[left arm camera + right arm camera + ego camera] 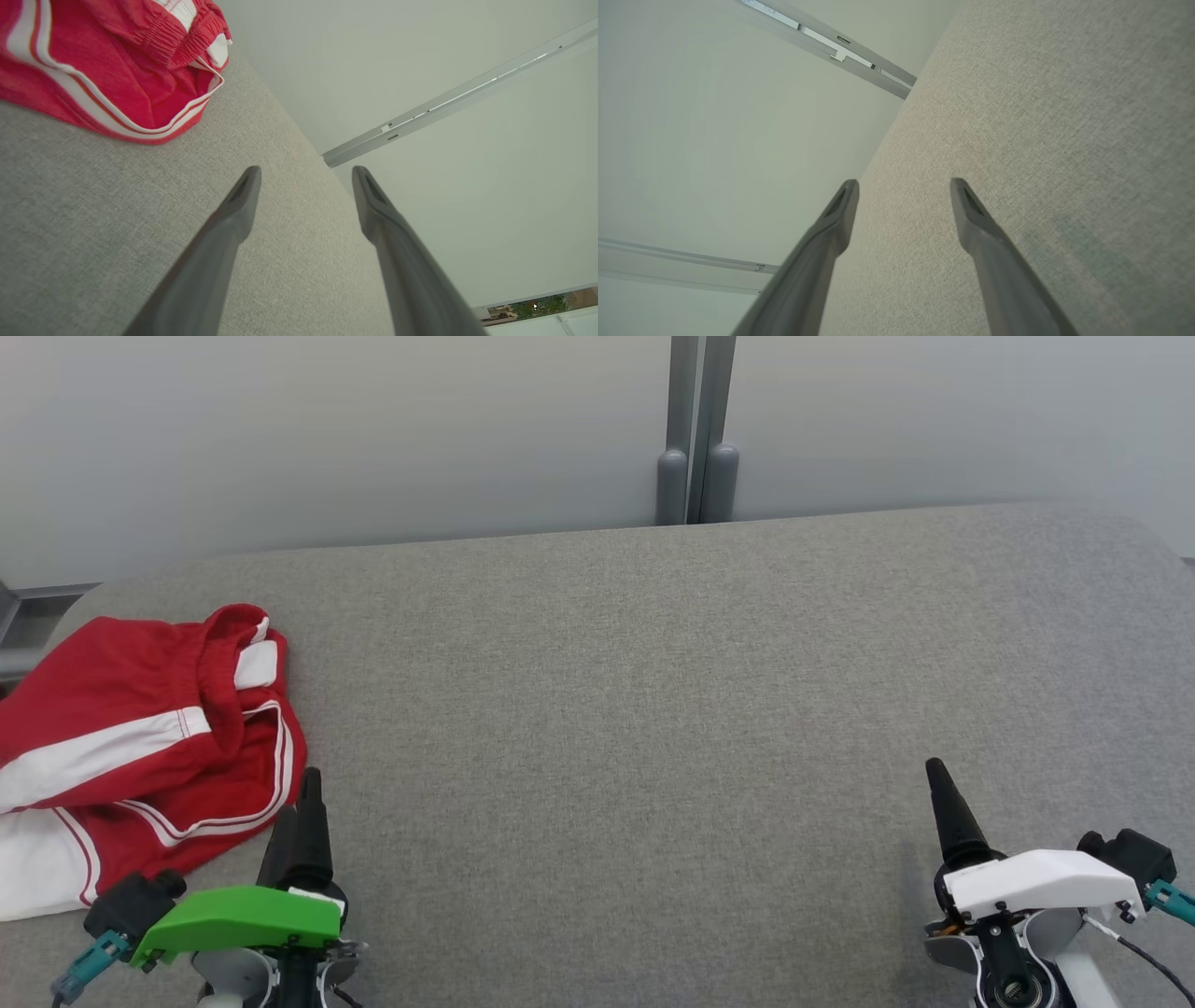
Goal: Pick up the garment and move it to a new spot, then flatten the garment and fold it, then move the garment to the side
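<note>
A grey, fabric-covered bench point(672, 709) with rounded far corners is shown. At about 9 o'clock on it, a red garment point(140, 737) with white stripes is laid crumpled by the left edge, its elastic waistband turned toward 12 o'clock.

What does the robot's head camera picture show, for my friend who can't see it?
A crumpled red and white garment lies at the left edge of a grey cloth-covered table. The left gripper, with a green cover, points up beside it at the lower left, and the right gripper, with a white cover, sits at the lower right.
</note>
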Robot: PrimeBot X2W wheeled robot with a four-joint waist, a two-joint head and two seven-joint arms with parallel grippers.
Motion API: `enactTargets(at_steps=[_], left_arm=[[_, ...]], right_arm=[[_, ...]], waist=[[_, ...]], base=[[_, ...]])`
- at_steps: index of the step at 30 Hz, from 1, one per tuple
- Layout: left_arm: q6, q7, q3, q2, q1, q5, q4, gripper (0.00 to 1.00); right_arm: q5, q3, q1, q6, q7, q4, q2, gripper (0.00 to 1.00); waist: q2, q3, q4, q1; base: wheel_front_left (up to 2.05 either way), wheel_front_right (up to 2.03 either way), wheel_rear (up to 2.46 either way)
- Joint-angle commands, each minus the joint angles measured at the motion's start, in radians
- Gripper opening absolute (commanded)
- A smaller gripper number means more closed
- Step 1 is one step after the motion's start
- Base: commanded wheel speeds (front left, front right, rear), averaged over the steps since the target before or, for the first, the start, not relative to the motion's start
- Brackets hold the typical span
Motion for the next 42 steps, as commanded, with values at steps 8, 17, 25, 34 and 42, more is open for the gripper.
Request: enactTargets(at_steps=[8,17,25,34,42], left_arm=[[0.024,-0.032,-0.019,0.016,0.004,0.215,-0.011,1.00],[0.029,-0.057,-0.048,0.038,0.008,0.383,0.008,1.00],[0.036,-0.078,-0.070,0.050,0.004,0.490,0.022,1.00],[0.038,-0.098,-0.075,0.061,-0.001,0.571,0.031,1.00],[0.008,-0.116,-0.058,0.050,-0.001,0.583,0.016,1.00]], right_arm=[[-0.242,0.009,-0.039,0.000,-0.022,0.004,-0.009,1.00],[-0.461,0.032,-0.041,0.000,-0.010,-0.020,-0.010,1.00],[-0.579,0.056,-0.042,0.000,0.000,-0.026,-0.011,1.00],[-0.670,0.075,-0.044,0.000,-0.009,-0.017,-0.012,1.00],[-0.682,0.097,-0.048,0.000,-0.015,-0.006,-0.012,1.00]], waist=[[0.0000,-0.004,0.005,0.0000],[0.0000,-0.008,0.004,0.0000],[0.0000,-0.009,0.005,0.0000],[0.0000,-0.008,0.009,0.0000],[0.0000,-0.006,0.008,0.0000]], base=[[0.00,0.00,0.00],[0.00,0.00,0.00],[0.00,0.00,0.00],[0.00,0.00,0.00],[0.00,0.00,0.00]])
